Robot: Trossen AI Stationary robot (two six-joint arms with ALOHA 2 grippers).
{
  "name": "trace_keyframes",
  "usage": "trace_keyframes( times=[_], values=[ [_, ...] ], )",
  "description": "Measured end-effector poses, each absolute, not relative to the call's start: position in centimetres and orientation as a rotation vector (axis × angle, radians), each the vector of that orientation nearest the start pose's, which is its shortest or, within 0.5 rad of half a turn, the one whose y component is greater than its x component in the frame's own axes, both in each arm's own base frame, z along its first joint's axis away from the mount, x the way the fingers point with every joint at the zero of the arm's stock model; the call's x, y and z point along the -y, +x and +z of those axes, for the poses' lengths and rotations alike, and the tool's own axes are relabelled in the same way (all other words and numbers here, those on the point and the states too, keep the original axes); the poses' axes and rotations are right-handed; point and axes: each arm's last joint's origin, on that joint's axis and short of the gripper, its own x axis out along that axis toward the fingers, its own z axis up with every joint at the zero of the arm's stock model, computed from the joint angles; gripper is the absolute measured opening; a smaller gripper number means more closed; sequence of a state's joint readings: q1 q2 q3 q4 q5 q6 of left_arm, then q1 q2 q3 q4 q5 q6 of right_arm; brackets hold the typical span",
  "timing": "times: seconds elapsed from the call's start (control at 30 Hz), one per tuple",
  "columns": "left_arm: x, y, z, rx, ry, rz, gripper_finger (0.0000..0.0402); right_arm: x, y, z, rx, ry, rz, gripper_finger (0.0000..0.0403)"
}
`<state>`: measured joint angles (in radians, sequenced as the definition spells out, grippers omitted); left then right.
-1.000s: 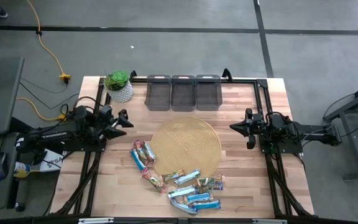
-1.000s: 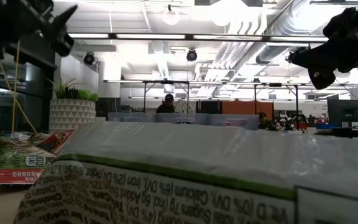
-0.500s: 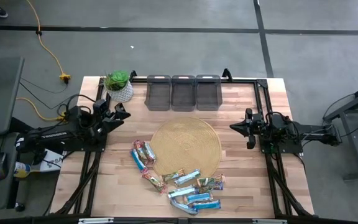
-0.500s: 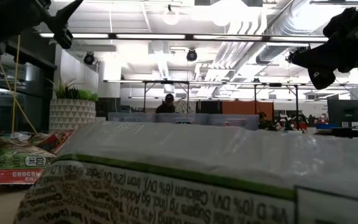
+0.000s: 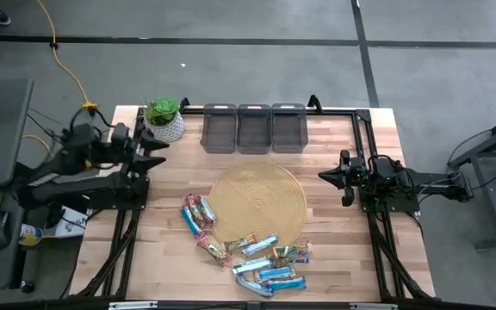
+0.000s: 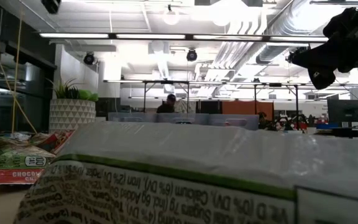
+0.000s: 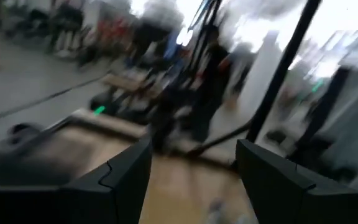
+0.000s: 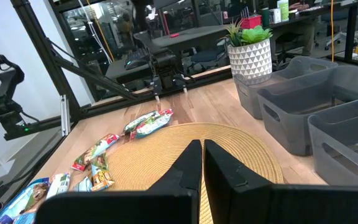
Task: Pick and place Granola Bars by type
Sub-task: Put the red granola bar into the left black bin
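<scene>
Left hand: my left hand [image 5: 155, 145] sits over the desk's left edge, just beside the potted plant [image 5: 164, 118]. In its own wrist view the two fingers [image 7: 114, 177] stand wide apart with nothing between them, so it is released and empty.

Right hand: my right hand [image 5: 332, 176] waits over the right side of the desk [image 5: 334, 250], well apart from the bars. Its fingers [image 8: 188, 165] are pressed almost together with nothing in them, so I call it clenched on air.

Granola Bars: all of the granola bars [image 5: 244, 250] lie loose on the desk by the near and left rim of the round woven mat [image 5: 261, 200], a few overlapping its edge. Blue-and-white, red and greenish wrappers are mixed and some touch or overlap.

Bins: the three grey bins [image 5: 254, 127] stand in a row at the far edge behind the mat; from above I see no bars in them.

Progress: I judge sorting not yet begun.

Risk, grasp: the bars are flat and slick-looking, and packed close, so I could pinch two at once or shove a neighbour off the mat.

Risk, plant: my left hand is so near the pot that a careless swing could knock it.

Risk, sorting: overlapping wrappers could make me misjudge a type.
</scene>
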<state>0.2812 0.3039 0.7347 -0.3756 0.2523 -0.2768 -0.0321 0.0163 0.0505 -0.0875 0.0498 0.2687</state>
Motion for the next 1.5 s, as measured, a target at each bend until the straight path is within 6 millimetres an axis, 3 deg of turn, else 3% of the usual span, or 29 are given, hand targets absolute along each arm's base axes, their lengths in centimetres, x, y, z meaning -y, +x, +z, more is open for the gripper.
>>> trace_keyframes(
  times=[0.2, 0.37, 0.63, 0.87, 1.13, 1.37, 1.5],
  values=[
    [-0.9, 5.4, 39.3, -0.084, -0.205, 0.060, 0.0230, 0.4, 9.5, 17.1, -0.042, 0.268, -0.088, 0.0000],
    [-1.0, 6.2, 41.2, -0.247, -0.151, 0.021, 0.0230, 0.4, 9.5, 17.1, -0.042, 0.268, -0.088, 0.0000],
    [-1.5, 9.2, 39.5, -0.662, -0.124, -0.151, 0.0230, 0.4, 9.5, 17.1, -0.042, 0.268, -0.089, 0.0000],
    [-0.7, 10.3, 38.4, -0.819, -0.120, -0.267, 0.0230, 0.5, 9.5, 17.1, -0.042, 0.268, -0.089, 0.0000],
    [3.2, 12.2, 37.9, -0.914, -0.072, -0.299, 0.0230, 0.5, 9.5, 17.1, -0.041, 0.268, -0.088, 0.0000],
    [9.0, 14.2, 35.8, -1.033, 0.178, -0.303, 0.0230, 0.4, 9.5, 17.1, -0.040, 0.268, -0.088, 0.0000],
    [11.3, 15.1, 34.5, -1.081, 0.284, -0.309, 0.0230, 0.4, 9.5, 17.1, -0.040, 0.268, -0.088, 0.0000]
  ],
)
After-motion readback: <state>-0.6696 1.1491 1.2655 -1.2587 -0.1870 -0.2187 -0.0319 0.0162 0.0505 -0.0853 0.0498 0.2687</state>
